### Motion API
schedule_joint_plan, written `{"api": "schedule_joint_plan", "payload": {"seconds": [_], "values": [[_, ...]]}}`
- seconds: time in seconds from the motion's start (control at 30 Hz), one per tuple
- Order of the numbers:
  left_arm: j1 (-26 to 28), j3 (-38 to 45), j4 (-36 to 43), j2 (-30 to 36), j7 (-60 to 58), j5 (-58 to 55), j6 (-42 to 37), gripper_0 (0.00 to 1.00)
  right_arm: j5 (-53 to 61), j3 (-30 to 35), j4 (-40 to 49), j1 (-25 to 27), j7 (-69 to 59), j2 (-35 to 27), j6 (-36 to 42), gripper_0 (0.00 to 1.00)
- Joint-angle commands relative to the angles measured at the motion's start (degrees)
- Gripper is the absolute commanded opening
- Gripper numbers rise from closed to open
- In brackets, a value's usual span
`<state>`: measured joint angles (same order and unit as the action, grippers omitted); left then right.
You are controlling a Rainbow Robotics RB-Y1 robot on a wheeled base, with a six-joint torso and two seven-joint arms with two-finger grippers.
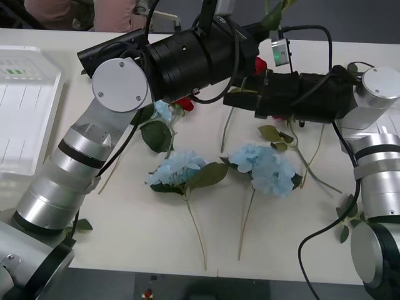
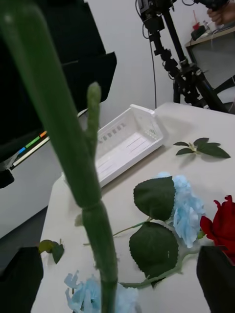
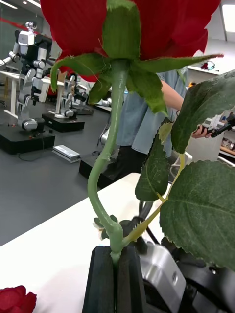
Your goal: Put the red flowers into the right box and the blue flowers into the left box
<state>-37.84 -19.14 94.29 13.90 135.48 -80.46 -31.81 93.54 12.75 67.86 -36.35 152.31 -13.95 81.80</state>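
Note:
My left gripper (image 3: 116, 276) is shut on the green stem of a red flower (image 3: 122, 29), whose bloom and leaves rise above the fingers. In the front view both arms meet at the table's far middle, with a red bloom (image 1: 259, 64) between them. My right gripper (image 2: 117, 257) is open, and a thick green stem (image 2: 73, 161) runs between its fingers. Another red flower (image 1: 184, 103) lies under the left arm. Blue flowers (image 1: 178, 169) (image 1: 265, 165) lie mid-table, and a third (image 2: 186, 210) is beside a red bloom (image 2: 223, 230). The left box (image 1: 25, 119) stands far left. The right box is partly in view behind the right arm.
Loose green leaf sprigs lie near the right arm (image 1: 275, 134), by its base (image 1: 347, 222) and close to the left box (image 2: 200, 146). Black cables hang around both arms. The long stems of the blue flowers reach toward the table's front edge (image 1: 206, 269).

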Motion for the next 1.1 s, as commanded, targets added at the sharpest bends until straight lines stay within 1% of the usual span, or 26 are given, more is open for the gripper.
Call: {"api": "schedule_joint_plan", "payload": {"seconds": [0.03,0.73,0.77,0.8,0.83,1.1], "values": [[-0.3,0.2,0.8,0.0,-3.0,-0.1,0.9,0.0,0.9,1.2,1.0,-1.5,-0.7,0.1,0.4,0.0],[-0.3,0.2,0.8,0.9,-2.4,-1.5,0.9,0.0,1.9,1.3,1.0,-1.4,-4.6,-0.5,0.9,0.0],[-0.3,0.2,0.8,1.0,-2.3,-1.5,1.0,0.39,1.9,1.3,1.0,-1.4,-4.8,-0.6,0.9,0.0],[-0.3,0.2,0.8,1.0,-2.2,-1.5,1.3,0.91,1.9,1.3,1.0,-1.4,-5.0,-0.6,0.9,0.0],[-0.3,0.2,0.8,1.0,-2.2,-1.5,1.3,1.0,1.9,1.3,1.0,-1.5,-5.0,-0.6,0.9,0.0],[-0.1,0.2,0.8,1.9,-1.7,-4.2,1.3,1.0,1.9,1.3,1.0,-1.4,-5.1,-1.1,0.9,0.0]]}}
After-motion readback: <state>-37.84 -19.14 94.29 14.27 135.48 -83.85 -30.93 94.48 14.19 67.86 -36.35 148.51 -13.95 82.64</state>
